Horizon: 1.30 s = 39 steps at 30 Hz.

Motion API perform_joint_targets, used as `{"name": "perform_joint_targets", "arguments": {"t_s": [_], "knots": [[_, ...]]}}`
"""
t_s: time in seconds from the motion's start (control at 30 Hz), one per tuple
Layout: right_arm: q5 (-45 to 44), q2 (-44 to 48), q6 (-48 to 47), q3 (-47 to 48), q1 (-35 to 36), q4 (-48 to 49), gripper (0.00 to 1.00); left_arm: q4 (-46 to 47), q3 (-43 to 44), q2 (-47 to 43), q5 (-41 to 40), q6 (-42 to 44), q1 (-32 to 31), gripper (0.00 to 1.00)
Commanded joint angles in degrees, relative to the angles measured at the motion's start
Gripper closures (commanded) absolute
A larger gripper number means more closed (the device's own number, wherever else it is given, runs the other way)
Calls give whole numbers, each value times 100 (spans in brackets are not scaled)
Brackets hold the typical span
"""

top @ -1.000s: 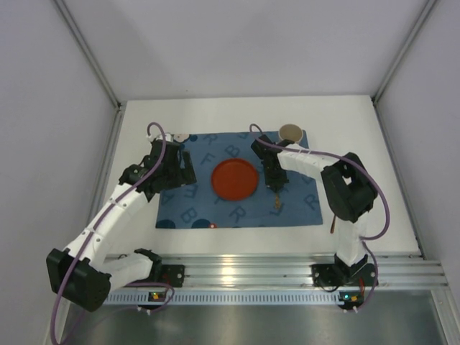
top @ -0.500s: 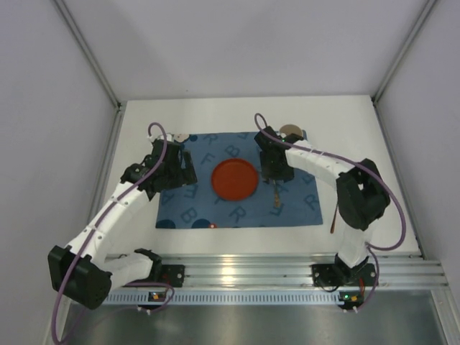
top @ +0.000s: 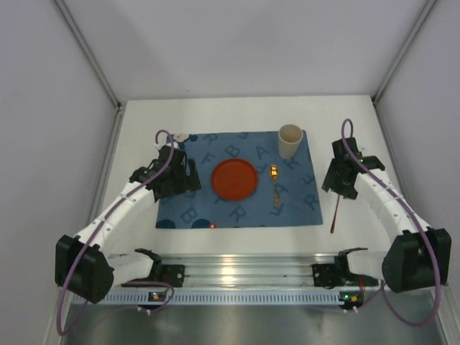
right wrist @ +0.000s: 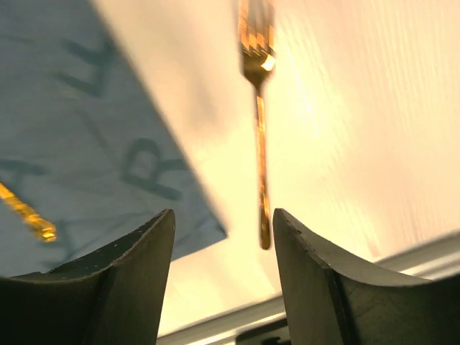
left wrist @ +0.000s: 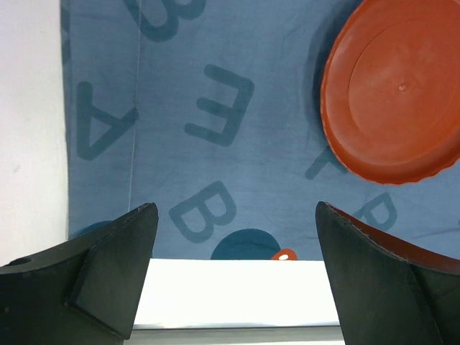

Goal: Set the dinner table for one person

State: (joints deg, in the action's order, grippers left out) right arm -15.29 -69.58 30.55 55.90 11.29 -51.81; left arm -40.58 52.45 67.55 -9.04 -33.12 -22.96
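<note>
Left gripper point(left wrist: 233, 210): jaws spread wide with nothing between them, hanging over the left part of the blue placemat point(top: 188, 208), near the red plate point(top: 234, 179)
Right gripper point(right wrist: 223, 213): jaws parted and empty, above the gold fork point(right wrist: 260, 144)
Fork: flat on the bare dinner table point(top: 215, 115), just right of the placemat
Spoon point(top: 275, 188): on the placemat, right of the plate
Cup point(top: 290, 141): upright at the placemat's far right corner
Dinner table: white, with the placemat at its middle
</note>
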Motion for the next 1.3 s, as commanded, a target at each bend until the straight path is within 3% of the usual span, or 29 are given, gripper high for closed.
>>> {"name": "perform_joint_targets", "arguments": {"t_s": [0.0,0.43,0.77,0.9,0.93,1.03,1.27], "knots": [[219,-291,-259,-307,-346,267,43,437,-50,56,200,-45,2,4],[351,-1646,-339,-448,-1567,1340,51,182,231,127,166,254,2,4],[798,-2401,-286,-773,-1691,2227,61,-301,538,48,-72,280,2,4],[826,-2499,-312,-940,-1683,2377,74,-380,696,223,-81,184,2,4],[826,-2508,-347,-958,-1683,2386,83,-398,740,241,-46,149,2,4],[791,-2534,-488,-1028,-1683,2421,99,-381,855,364,7,9,-7,5],[948,-2316,-541,-644,-1683,2089,100,-110,1057,549,165,-45,-295,6]]}}
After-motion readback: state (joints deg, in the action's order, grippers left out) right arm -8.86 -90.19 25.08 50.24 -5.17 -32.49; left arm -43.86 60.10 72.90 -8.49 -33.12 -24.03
